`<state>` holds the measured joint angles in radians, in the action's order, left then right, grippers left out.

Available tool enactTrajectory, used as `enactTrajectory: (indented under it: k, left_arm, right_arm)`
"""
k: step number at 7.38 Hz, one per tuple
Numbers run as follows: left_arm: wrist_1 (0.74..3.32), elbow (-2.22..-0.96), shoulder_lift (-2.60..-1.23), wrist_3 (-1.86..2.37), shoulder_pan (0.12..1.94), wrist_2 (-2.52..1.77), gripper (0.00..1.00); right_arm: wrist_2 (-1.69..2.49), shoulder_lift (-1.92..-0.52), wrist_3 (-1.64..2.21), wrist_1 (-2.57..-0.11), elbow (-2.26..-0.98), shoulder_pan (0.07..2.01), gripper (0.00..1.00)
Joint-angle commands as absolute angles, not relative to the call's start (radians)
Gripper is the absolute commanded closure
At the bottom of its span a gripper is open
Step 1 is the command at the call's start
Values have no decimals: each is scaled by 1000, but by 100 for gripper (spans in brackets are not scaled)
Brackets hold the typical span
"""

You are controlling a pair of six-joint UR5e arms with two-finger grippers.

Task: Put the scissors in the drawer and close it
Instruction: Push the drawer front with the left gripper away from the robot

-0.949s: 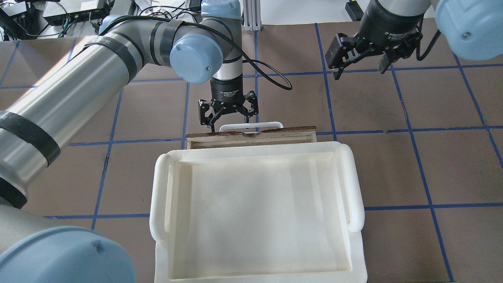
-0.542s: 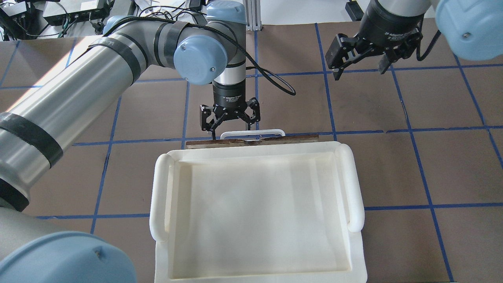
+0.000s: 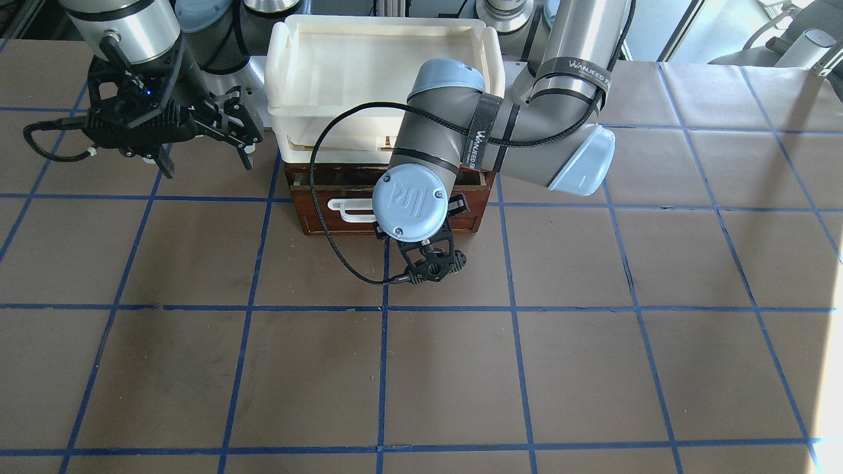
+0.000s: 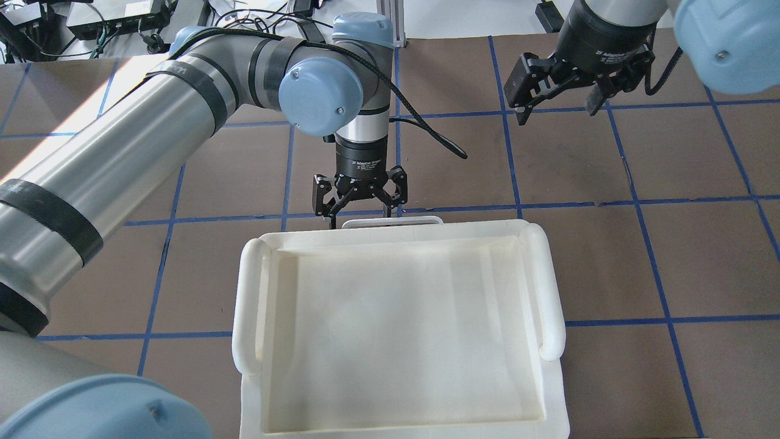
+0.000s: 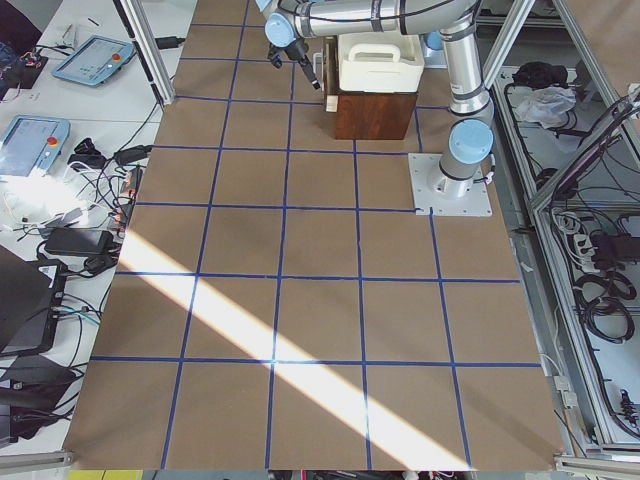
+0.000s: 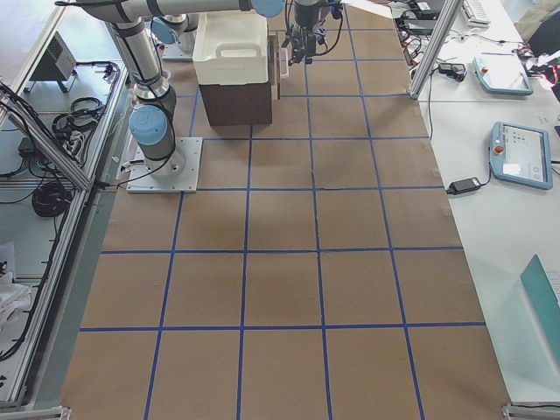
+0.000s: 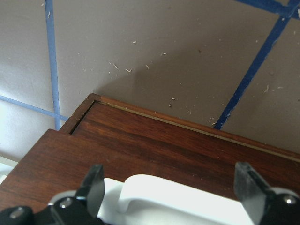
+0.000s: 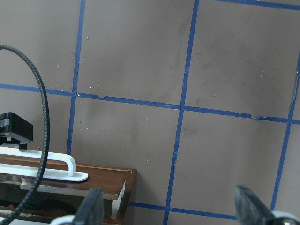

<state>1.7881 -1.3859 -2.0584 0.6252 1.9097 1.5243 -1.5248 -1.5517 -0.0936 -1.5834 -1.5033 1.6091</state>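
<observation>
Since the earlier overhead frames the left gripper [image 4: 359,217] has been travelling toward the robot and the drawer [image 7: 164,145] has been sliding in with it; the pale strip of drawer interior that was showing is now gone under the cream-white plastic tray [image 4: 536,292].

Left gripper is pointing down at the drawer front, jaws spread wide and gripping nothing; in the left wrist view its fingertips [image 7: 96,183] are sitting either side of the white bar handle [image 7: 154,192], just over the dark reddish-brown front; actual contact is not clear.

From overhead only the handle [image 4: 393,221] is sticking out past the tray's far rim; the front-facing view is showing the front [image 3: 316,220] low in the dark wooden cabinet [image 5: 375,117], partly hidden by the left wrist; cannot tell if it is fully home.

Scissors: not visible, cannot tell where they are.

A black cable [image 3: 329,243] is looping from the left wrist across the drawer front.

Right gripper [image 4: 556,114] is hanging above the brown table [image 4: 609,262], well apart from the drawer on the robot's right; jaws wide, nothing in them.
</observation>
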Motion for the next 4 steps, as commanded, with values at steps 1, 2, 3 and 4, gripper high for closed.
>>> enactTrajectory:
  k: [1,2,3,4]
  left_arm:
    - [1828,-1387,-2060,630,1916,1522,0]
    - [1851,-1388,-2057,630,1916,1522,0]
    - [1859,-1388,-2060,630,1917,1522,0]
    - [1867,-1387,-2060,629,1917,1525,0]
  right_arm:
    - [-1526,-1552,-94,-1582,-1506,1609,0]
    - [-1526,-1554,-94,-1580,-1508,1609,0]
    - [-1526,-1552,-94,-1583,-1508,1609,0]
    - [-1526,-1552,-94,-1583,-1508,1609,0]
